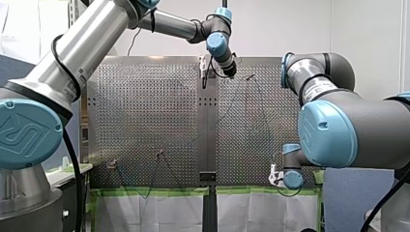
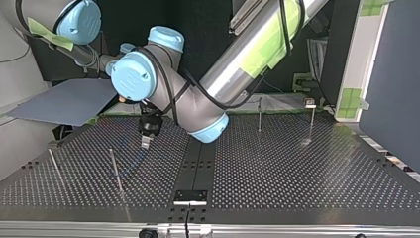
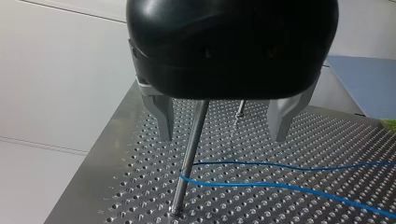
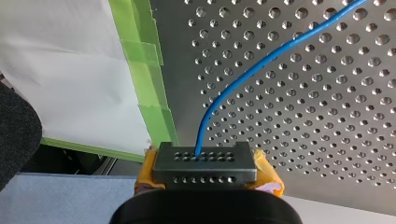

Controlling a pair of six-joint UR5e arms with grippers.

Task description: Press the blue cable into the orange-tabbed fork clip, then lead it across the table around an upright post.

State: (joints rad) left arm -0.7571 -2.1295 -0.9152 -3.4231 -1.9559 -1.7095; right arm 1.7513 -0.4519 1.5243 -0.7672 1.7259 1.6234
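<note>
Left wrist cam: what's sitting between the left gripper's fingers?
The upright post, with the blue cable looped around it lower down. Seen in the left wrist view.

Silver arms (image 1: pixel 87 43), blue joint caps (image 1: pixel 29 133)

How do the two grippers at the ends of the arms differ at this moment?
My left gripper has bare metal fingers; my right gripper has yellow pads. The left gripper is open, with an upright post standing between its fingers; the right gripper is shut on the blue cable. Both have black bodies, and both are over the perforated table.
</note>
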